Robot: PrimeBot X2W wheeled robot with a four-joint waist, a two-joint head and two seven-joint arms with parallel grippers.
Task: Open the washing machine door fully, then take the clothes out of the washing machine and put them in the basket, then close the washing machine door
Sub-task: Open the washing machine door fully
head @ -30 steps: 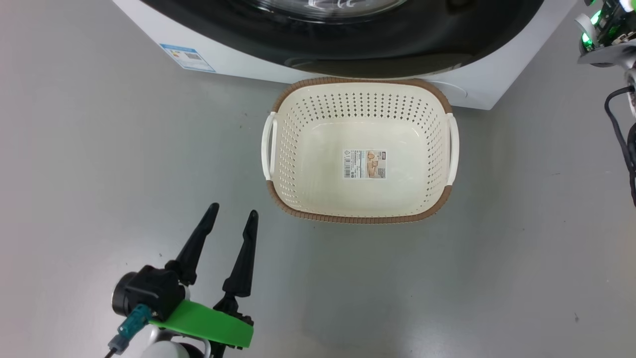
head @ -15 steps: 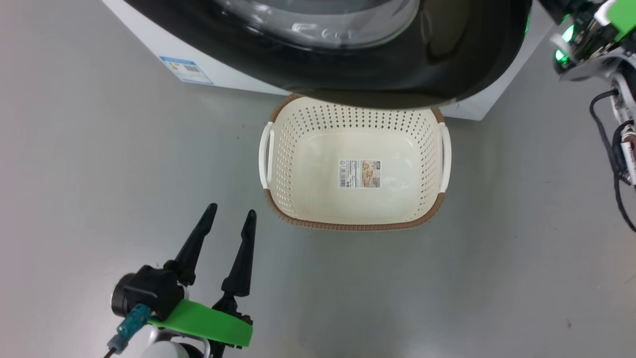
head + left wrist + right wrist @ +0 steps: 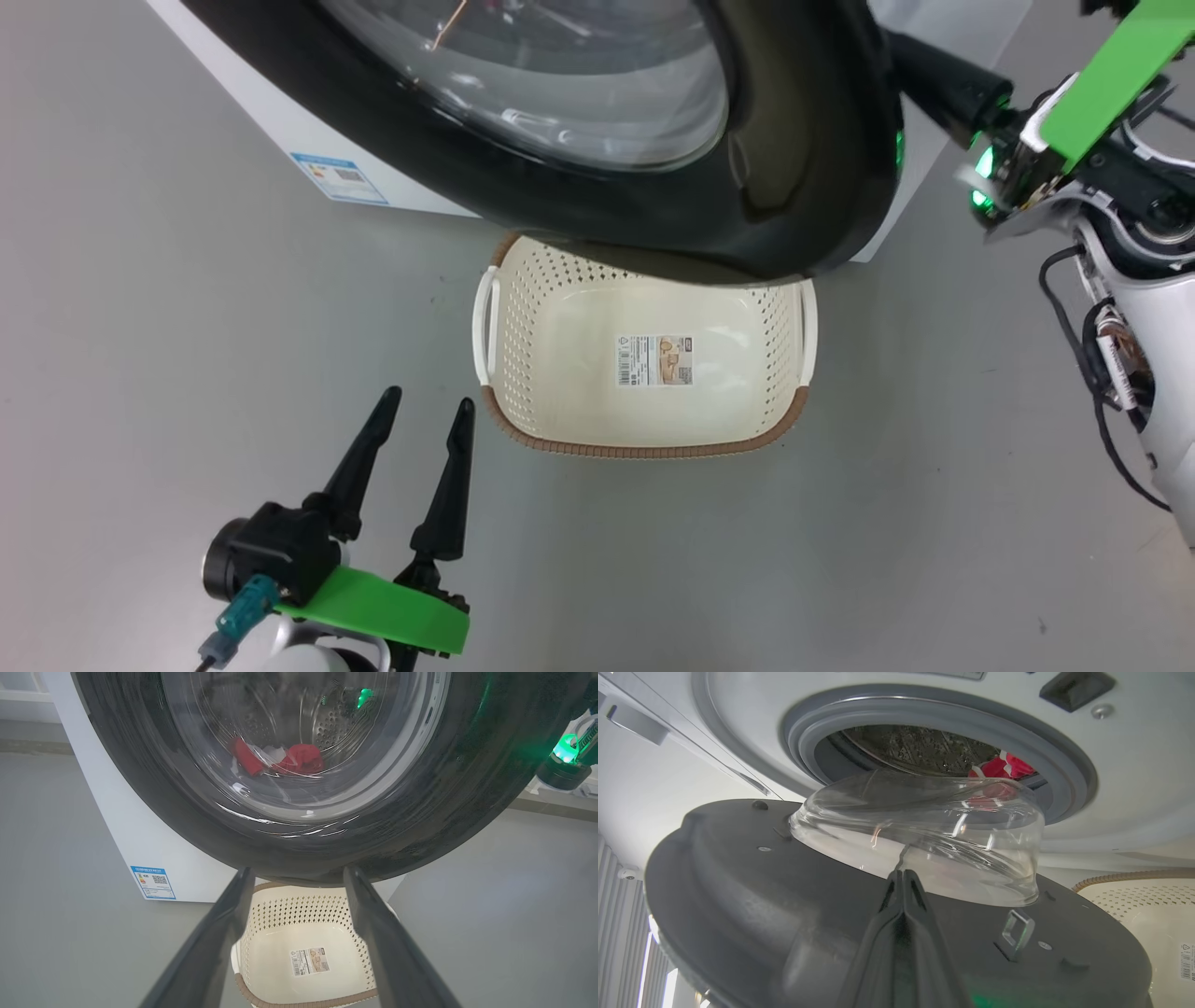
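The washing machine door (image 3: 803, 168) stands partly open, its glossy black ring reaching out over the far edge of the basket (image 3: 644, 448) in the head view. The right gripper (image 3: 902, 877) has its two dark fingers pressed together with nothing between them; they reach in behind the door's right edge and lie along its grey inner face, the tips just at the base of the clear glass bowl. Whether the tips touch the glass cannot be told. The left gripper (image 3: 428, 399) hangs over the grey floor (image 3: 187, 373) near and to the left of the basket, its fingers spread apart and empty. The clothes (image 3: 299, 760) lie inside the steel drum of the washing machine (image 3: 140, 826), a red and white heap at its bottom. The basket sits on the floor just in front of the machine, with only a sticker (image 3: 653, 360) on its bottom. A small blue label (image 3: 338, 177) marks the machine's lower left front
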